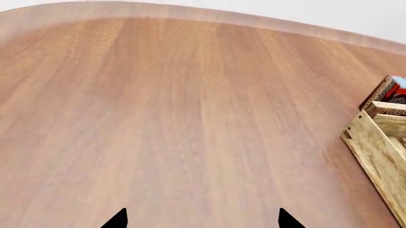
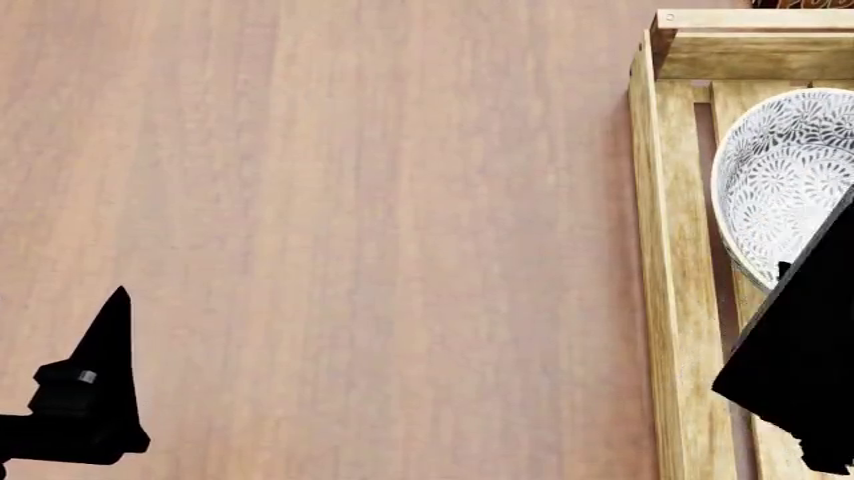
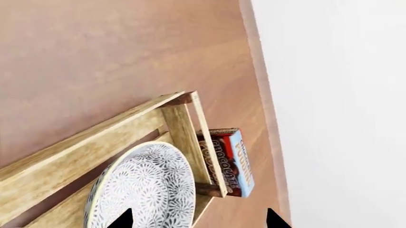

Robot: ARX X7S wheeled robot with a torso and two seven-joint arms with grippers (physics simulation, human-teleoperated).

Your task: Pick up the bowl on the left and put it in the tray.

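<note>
The bowl (image 2: 787,170), white with a fine grey-blue floral pattern, sits inside the tray (image 2: 663,250), a light-wood slatted crate, near its far end. My right gripper (image 3: 198,219) hovers over it, open. One fingertip (image 3: 123,219) is above the bowl (image 3: 142,185) and the other lies past the tray's end wall (image 3: 199,128). The right arm (image 2: 801,380) hides the bowl's near side in the head view. My left gripper (image 1: 203,219) is open over bare table, well left of the tray (image 1: 381,147). In the head view its dark finger (image 2: 110,340) shows at the lower left.
A small brown chocolate pudding box (image 3: 229,161) stands just beyond the tray's far end, also seen as the box (image 1: 388,92) in the left wrist view. The wooden table (image 2: 334,200) spreads to the tray's left. The table edge (image 3: 266,118) runs close behind the box.
</note>
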